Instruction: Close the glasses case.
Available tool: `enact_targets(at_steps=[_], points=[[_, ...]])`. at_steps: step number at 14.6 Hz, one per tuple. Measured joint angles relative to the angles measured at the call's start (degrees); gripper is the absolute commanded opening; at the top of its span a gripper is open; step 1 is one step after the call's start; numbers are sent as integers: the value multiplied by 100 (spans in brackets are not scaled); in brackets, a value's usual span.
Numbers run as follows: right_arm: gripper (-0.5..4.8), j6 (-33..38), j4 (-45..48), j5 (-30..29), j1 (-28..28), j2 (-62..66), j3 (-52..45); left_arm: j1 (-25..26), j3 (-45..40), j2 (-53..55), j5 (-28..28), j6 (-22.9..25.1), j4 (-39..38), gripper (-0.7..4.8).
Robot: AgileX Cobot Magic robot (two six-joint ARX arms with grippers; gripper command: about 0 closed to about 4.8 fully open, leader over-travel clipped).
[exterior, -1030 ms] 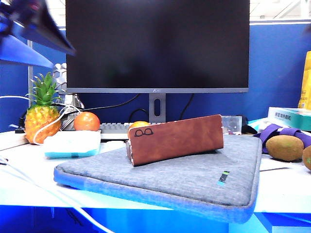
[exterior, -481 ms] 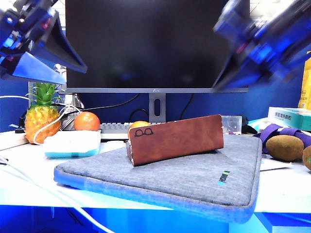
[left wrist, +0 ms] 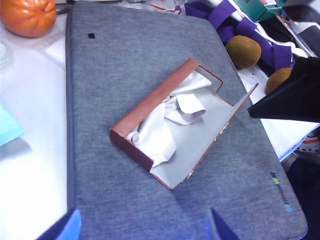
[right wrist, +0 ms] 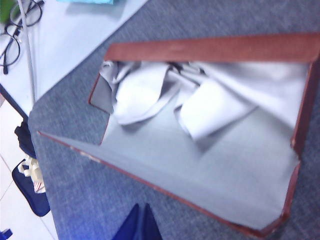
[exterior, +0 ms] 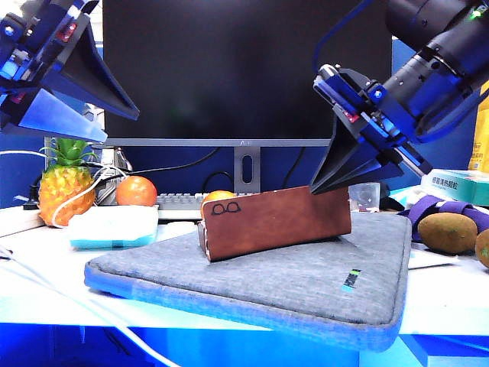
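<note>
- glasses case (exterior: 276, 219) open, flap up, center frame on grey laptop sleeve (exterior: 306, 290)
- right gripper (exterior: 315, 189) jaws closed, tip at flap's upper right edge
- left gripper (exterior: 114, 122) upper left, jaws spread wide

The left arm's dark blue-black two-finger left gripper (exterior: 92, 107) hangs high above the near left corner of the desk, fingers spread wide. The right arm angles down from the upper right, its matching right gripper (exterior: 317, 188) pressed shut, tips pointing down and leftward over the desk's middle.
</note>
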Motion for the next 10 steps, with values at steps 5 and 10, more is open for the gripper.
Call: enact_targets(at_steps=[5, 10], points=[[-8, -85, 116, -2, 2, 662, 245, 0, 0, 0, -11, -17, 81, 336], [-8, -111, 577, 20, 2, 1416, 1703, 0, 4, 116, -13, -17, 337, 336]])
